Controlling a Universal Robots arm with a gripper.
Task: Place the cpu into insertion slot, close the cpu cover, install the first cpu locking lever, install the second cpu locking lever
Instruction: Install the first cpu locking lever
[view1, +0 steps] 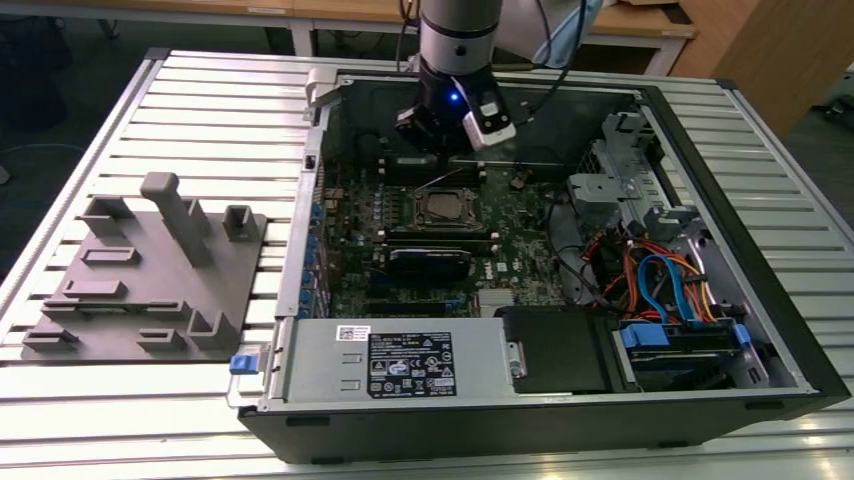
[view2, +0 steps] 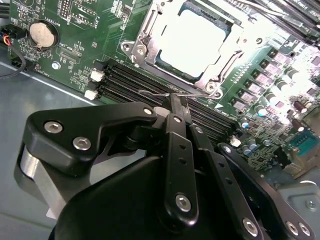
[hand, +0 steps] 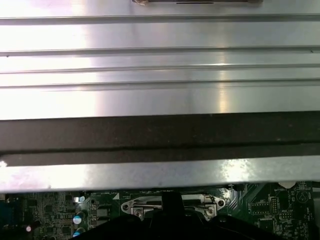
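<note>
Hazards first. The computer case (view1: 747, 330) walls in the claw (view2: 176, 102). Its far wall stands close behind the wrist, so a swing back that way would probably knock the arm against sheet metal. Directly under the fingertips run the black memory slots (view2: 125, 82), and a push that goes too deep would land on their ridges. The claw is clenched, fingers pressed together with nothing seen between them. Its tip is at a thin wire locking lever (view2: 155, 93), though whether they touch cannot be told. The likeliest slip is that springy wire sliding off the narrow tip, or the tip skidding onto the small capacitors (view2: 260, 107) to one side.

As for edges and room, open space lies above the claw and ahead of it over the green motherboard (view2: 75, 45). Just beyond the fingertips sits the insertion slot (view2: 212, 86). The cpu cover (view2: 145, 37) is down over it, and the cpu (view2: 192, 37) lies flat inside, its bright top showing through the window. The cover's raised rim is the nearest edge, so there is little clearance there.
</note>
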